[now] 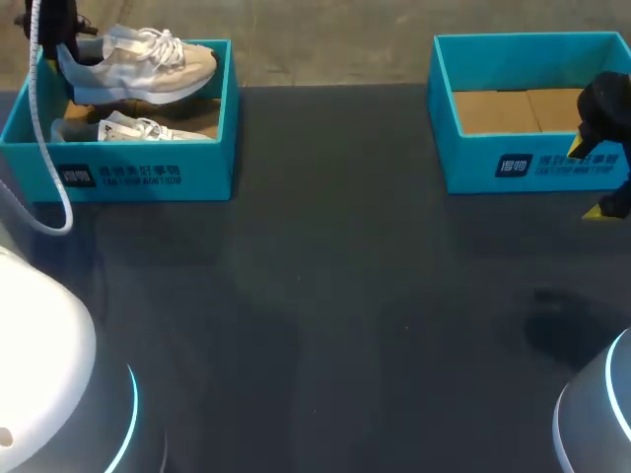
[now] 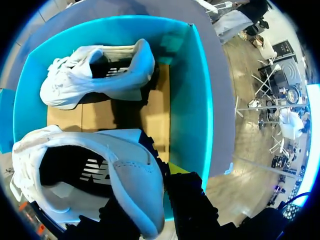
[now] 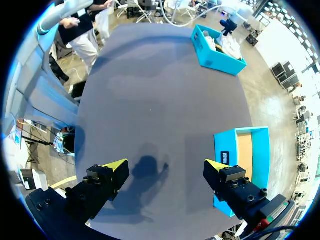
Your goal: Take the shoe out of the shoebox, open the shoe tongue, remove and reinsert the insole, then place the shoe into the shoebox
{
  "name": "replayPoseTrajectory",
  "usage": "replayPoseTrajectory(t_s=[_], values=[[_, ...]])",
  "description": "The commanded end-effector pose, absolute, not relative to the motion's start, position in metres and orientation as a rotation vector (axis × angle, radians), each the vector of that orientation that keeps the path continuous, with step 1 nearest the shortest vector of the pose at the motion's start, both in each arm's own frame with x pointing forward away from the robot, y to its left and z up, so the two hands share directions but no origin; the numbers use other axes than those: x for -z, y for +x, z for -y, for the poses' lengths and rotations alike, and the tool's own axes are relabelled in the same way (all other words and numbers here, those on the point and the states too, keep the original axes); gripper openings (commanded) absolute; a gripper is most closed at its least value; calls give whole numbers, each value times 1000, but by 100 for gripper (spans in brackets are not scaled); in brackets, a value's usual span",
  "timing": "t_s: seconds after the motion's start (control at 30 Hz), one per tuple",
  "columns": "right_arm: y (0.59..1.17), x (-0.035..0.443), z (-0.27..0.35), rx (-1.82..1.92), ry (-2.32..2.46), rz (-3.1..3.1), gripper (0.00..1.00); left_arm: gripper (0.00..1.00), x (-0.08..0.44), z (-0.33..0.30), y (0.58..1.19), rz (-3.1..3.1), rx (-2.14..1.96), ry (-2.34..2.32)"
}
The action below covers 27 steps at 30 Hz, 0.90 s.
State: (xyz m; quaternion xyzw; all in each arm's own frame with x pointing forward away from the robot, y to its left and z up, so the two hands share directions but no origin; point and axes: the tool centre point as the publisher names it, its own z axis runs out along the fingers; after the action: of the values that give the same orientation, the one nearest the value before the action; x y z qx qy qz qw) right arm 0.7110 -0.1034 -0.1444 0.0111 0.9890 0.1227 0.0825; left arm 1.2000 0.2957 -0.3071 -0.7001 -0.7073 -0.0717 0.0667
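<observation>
A white sneaker [image 1: 138, 64] hangs tilted over the left teal shoebox [image 1: 128, 172], toe towards the box's right wall. My left gripper [image 1: 61, 34] is shut on its heel. In the left wrist view the heel collar of that sneaker [image 2: 100, 170] sits between the dark fingers of the left gripper [image 2: 150, 200], and one yellow tip shows beside it. A second white sneaker [image 2: 95, 75] lies on the cardboard floor of the box [image 2: 197, 100]. My right gripper [image 3: 166, 165] stands open over bare table next to the right shoebox [image 3: 245, 150], holding nothing.
The right teal shoebox [image 1: 523, 168] at the back right holds only its cardboard floor. My right gripper [image 1: 592, 182] hovers at its right front corner. A white cable [image 1: 44, 148] hangs down in front of the left box. Dark table [image 1: 325, 315] spreads between the boxes.
</observation>
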Motion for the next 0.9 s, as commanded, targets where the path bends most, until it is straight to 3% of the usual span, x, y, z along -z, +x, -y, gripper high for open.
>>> replayPoseTrajectory(t_s=[0.03,0.9], values=[[713,145,102,-362,33,-2958,100,0,321,-297,1211,2111,205,-2107],[713,145,102,-362,33,-2958,100,0,375,-288,1211,2041,185,-2076]])
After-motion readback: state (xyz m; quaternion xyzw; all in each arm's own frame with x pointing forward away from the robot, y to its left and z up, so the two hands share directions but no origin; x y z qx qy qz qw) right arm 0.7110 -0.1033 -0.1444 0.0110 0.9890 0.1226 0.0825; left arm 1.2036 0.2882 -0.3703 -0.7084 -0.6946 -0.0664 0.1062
